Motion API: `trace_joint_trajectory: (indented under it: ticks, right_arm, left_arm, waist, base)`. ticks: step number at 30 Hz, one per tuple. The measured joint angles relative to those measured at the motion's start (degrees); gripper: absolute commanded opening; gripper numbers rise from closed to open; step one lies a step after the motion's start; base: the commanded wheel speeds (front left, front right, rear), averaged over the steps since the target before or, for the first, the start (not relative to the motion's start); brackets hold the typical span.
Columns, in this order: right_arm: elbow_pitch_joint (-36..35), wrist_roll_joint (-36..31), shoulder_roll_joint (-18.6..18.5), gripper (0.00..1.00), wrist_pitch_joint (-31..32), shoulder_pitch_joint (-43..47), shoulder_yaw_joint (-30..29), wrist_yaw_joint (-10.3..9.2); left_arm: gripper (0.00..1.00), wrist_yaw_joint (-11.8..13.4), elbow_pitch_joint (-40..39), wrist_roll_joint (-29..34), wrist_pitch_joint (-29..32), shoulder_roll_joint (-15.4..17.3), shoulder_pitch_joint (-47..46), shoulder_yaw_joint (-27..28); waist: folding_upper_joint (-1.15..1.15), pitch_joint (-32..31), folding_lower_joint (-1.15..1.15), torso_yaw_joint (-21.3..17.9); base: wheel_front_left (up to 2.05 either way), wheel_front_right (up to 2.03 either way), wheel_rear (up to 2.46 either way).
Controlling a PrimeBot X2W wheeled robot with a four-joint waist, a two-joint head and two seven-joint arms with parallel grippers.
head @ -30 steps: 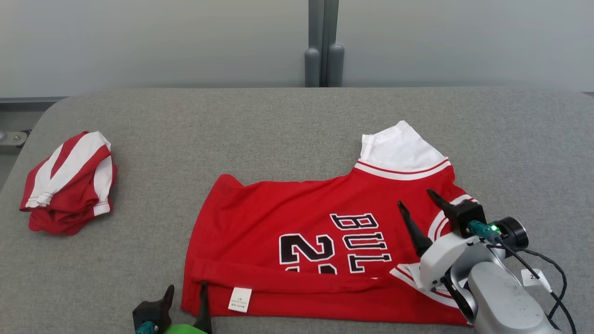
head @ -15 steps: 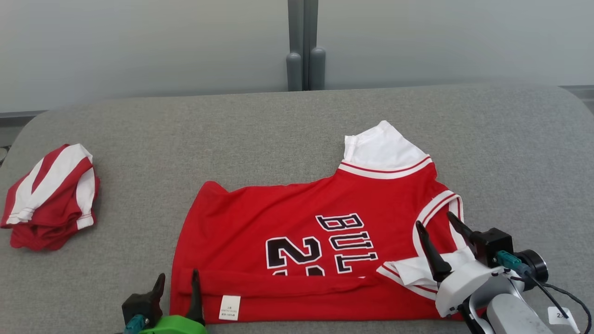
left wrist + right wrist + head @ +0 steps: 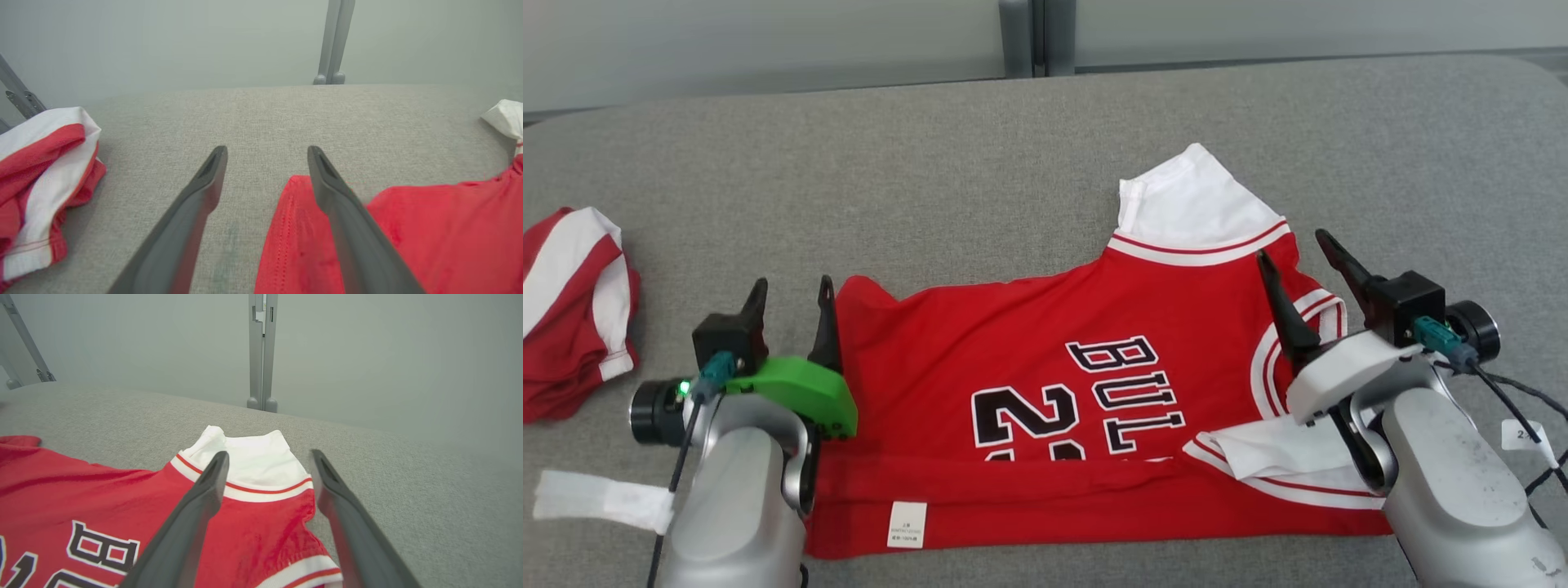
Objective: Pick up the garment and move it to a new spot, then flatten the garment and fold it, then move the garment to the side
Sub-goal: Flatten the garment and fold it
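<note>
**A:** What is sitting around the jersey (image 3: pixel 1029 384)?

**B:** A red-and-white bundle (image 3: pixel 568 310) is lying at the left end of the table (image 3: pixel 849 163), well apart. The jersey is lying in the middle, with its near edge folded over.

**A:** What are the arms doing?

**B:** The left gripper (image 3: pixel 793 282) is pointing along the jersey's left edge. The right gripper (image 3: pixel 1291 245) is hanging over its right shoulder. Both are spread wide, holding nothing.

**A:** Any words?

**B:** "BUL" and "2" are showing. The tag (image 3: pixel 907 523) is too small to read.
</note>
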Motion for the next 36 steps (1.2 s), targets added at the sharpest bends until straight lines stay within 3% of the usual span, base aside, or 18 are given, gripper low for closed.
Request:
trace_joint_trajectory:
  ticks: [8,19,20,21,22,29,32,36]
  right_arm:
    - [-0.15,0.52,0.09,1.0,0.0,-3.74,2.23,0.0]
    - [-0.36,1.41,-1.22,1.0,0.0,-3.99,1.09,0.0]
    - [-0.33,1.41,-1.41,1.0,0.0,-4.16,1.25,0.0]
    - [-0.29,1.41,-1.47,1.0,0.0,-4.53,1.46,0.0]
    - [-0.26,1.4,-1.51,1.0,0.0,-5.11,1.76,0.0]
    - [2.92,2.59,-2.99,1.0,0.22,-11.04,3.09,0.0]
    - [6.98,4.87,-4.21,1.0,3.92,-16.44,4.17,0.0]
    - [11.81,7.34,-5.52,1.0,8.79,-22.46,5.24,0.0]
  left_arm:
    - [1.0,-1.0,13.95,0.41,1.87,0.78,-10.27,-1.16]
    - [1.0,-2.74,20.89,-0.54,0.33,-0.62,-13.08,-2.89]
    - [0.85,-2.74,21.15,-0.54,0.14,-0.69,-13.35,-3.01]
    - [0.37,-2.74,21.24,-0.54,0.09,-0.75,-13.67,-3.14]
    - [0.0,-2.74,21.42,-0.46,0.0,-0.76,-14.15,-3.53]
    - [0.0,-2.58,17.5,-0.97,0.01,-1.68,-15.37,-3.59]
    - [0.0,-0.73,11.77,-1.56,0.01,-1.93,-14.57,-2.3]
    - [0.0,-0.38,9.39,-2.15,0.01,-2.09,-12.79,-2.02]
  waist:
    - [0.0,4.79,0.0,-1.25]
    - [0.0,7.05,0.0,-2.33]
    - [0.0,7.24,0.0,-2.27]
    - [0.0,7.46,0.0,-2.21]
    - [0.0,7.72,0.0,-2.16]
    - [0.0,9.65,0.0,-1.08]
    - [0.0,10.21,0.0,0.61]
    - [0.0,10.64,0.0,2.72]
  base:
    - [0.0,0.0,0.0]
    - [0.0,0.0,0.0]
    - [0.0,0.0,0.0]
    - [0.0,0.0,0.0]
    - [0.0,0.0,0.0]
    - [0.0,0.0,0.0]
    - [0.0,0.0,0.0]
    - [0.0,0.0,0.0]
